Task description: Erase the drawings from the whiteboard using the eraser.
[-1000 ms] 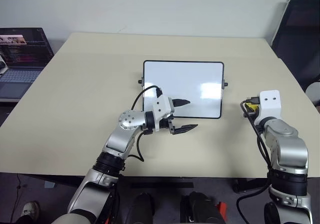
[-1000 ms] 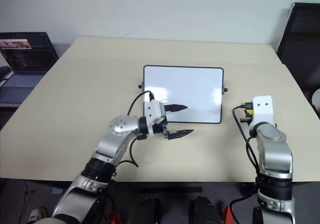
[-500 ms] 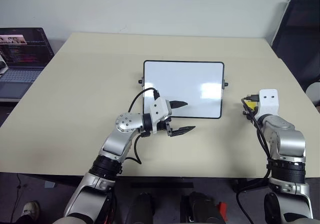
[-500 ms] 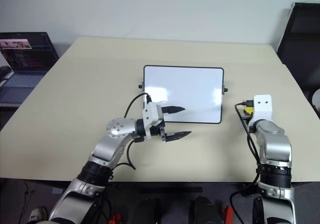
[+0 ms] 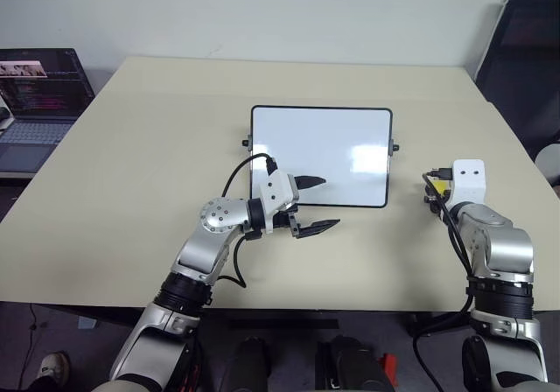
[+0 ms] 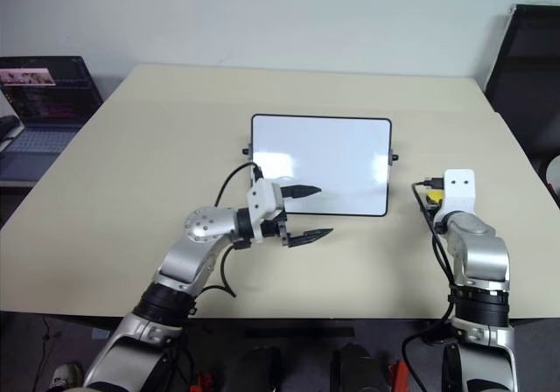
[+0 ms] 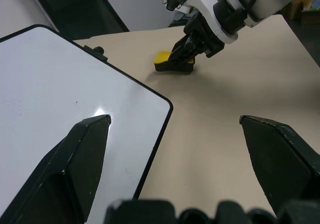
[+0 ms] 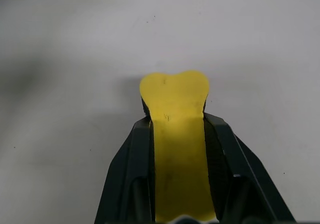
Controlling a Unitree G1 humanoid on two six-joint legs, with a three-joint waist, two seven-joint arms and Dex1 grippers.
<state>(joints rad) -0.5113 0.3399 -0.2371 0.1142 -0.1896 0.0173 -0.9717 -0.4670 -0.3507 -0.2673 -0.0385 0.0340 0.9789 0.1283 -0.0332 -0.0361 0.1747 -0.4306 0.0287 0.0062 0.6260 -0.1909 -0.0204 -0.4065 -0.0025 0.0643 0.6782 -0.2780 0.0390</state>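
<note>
Right gripper [image 8: 179,134] clamping eraser [image 8: 176,129] (yellow top), beside whiteboard [image 5: 320,156]

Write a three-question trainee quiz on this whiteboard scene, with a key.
1. True or false: the right gripper is shut on the eraser.
2. Where is the eraser? A) on the whiteboard; B) at the table, to the board's right; C) beside the laptop.
3. Fill in: the left gripper is ____, one finger over the board's near edge.

Key: 1 true. 2 B. 3 open.
</note>
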